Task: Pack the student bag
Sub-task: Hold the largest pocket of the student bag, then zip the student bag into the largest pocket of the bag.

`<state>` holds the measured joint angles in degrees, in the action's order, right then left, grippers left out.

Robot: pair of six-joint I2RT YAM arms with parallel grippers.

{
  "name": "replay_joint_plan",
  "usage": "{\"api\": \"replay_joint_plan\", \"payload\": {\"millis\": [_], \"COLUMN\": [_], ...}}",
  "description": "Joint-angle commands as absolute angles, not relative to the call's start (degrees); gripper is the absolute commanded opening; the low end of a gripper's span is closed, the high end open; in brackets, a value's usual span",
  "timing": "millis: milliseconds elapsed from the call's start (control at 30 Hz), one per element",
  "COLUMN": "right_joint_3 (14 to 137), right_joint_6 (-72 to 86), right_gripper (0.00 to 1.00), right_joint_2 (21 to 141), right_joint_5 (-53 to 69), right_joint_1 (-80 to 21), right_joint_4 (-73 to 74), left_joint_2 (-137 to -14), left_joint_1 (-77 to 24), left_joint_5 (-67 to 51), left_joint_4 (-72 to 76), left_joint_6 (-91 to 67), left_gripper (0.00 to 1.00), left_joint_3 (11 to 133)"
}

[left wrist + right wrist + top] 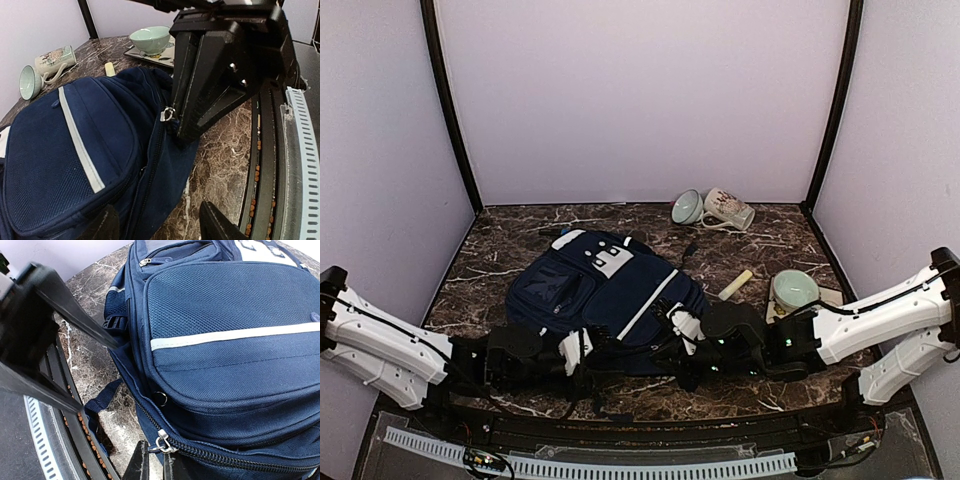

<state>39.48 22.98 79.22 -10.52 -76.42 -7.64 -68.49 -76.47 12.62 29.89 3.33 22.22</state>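
The student bag (610, 290), navy blue with a white stripe and white patch, lies flat mid-table. It fills the left wrist view (75, 150) and the right wrist view (225, 340). My right gripper (672, 325) is at the bag's near edge, its fingers (139, 465) shut on the metal zipper pull (162, 444) of the main zip. My left gripper (582, 350) is open, its fingers (217, 225) spread on either side of the bag's near edge (160, 200), touching nothing I can see. The right gripper also shows in the left wrist view (220, 75), at the zipper pull (167, 114).
A patterned mug (728, 208) lies on its side beside a pale green cup (686, 207) at the back. A green bowl (793, 288) sits on a tray (830, 297) at the right, with a cream cylinder (736, 284) beside it. A black rail (620, 420) runs along the near edge.
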Motion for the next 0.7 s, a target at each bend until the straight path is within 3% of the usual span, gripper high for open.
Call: {"api": "replay_joint_plan", "payload": {"millis": [0,100,233,300,367,667], "right_joint_3": [41.12,40.59,39.92,39.6,39.12,32.26], "right_joint_6": [22.59,22.68,22.89,23.04,23.3,27.46], "right_gripper": [0.0,0.0,0.0,0.0,0.0,0.0], "right_joint_2": [77.3,76.39,74.85,74.24,73.58,65.38], "right_joint_5": [-11.74,-11.76,-12.34,-13.36,-14.76,-13.84], "right_joint_1": [-75.97,-75.95,-75.97,-75.94,-75.5,-63.01], "right_joint_4": [-13.67,-13.52,-13.12,-12.34,-11.2,-8.38], "left_joint_2": [-75.06,-80.95,-86.91,-88.36,-88.66,-80.9], "left_joint_1": [-76.82,-76.82,-76.82,-76.8,-76.79,-76.81], "left_joint_5": [13.47,14.79,16.76,18.64,19.35,21.19], "left_joint_4": [36.54,35.95,36.65,37.63,38.21,37.18], "left_joint_6": [5.21,6.69,8.23,8.71,8.91,6.19], "left_gripper": [0.57,0.54,0.43,0.29,0.01,0.0], "left_joint_3": [24.98,28.45,31.47,31.71,31.36,24.17]}}
